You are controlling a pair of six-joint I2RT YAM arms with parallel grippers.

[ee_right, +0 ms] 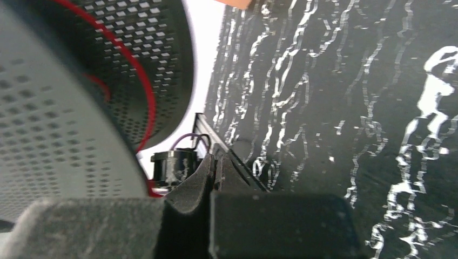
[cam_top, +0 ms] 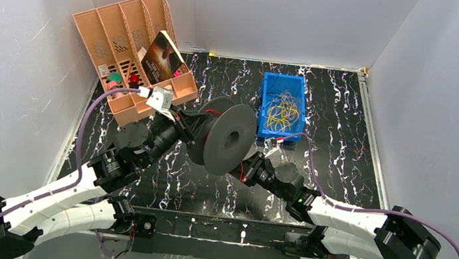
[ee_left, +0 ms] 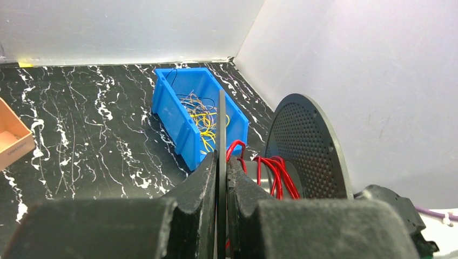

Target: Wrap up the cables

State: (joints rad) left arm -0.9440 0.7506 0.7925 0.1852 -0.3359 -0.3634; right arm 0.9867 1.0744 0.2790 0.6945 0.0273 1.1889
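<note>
A black spool with perforated flanges is held off the table at the middle. My left gripper is shut on the thin edge of one flange, with a finger on each side, seen in the left wrist view. Red cables are wound in loose loops round the hub, beside the other flange. My right gripper is at the spool's lower right, its jaws shut. A red cable strand runs across the flange down toward its left finger. No wire shows between the tips.
A blue bin of thin yellow wires stands behind the spool, also in the left wrist view. An orange divider rack holding a book and small items stands at the back left. White walls enclose the black marbled table.
</note>
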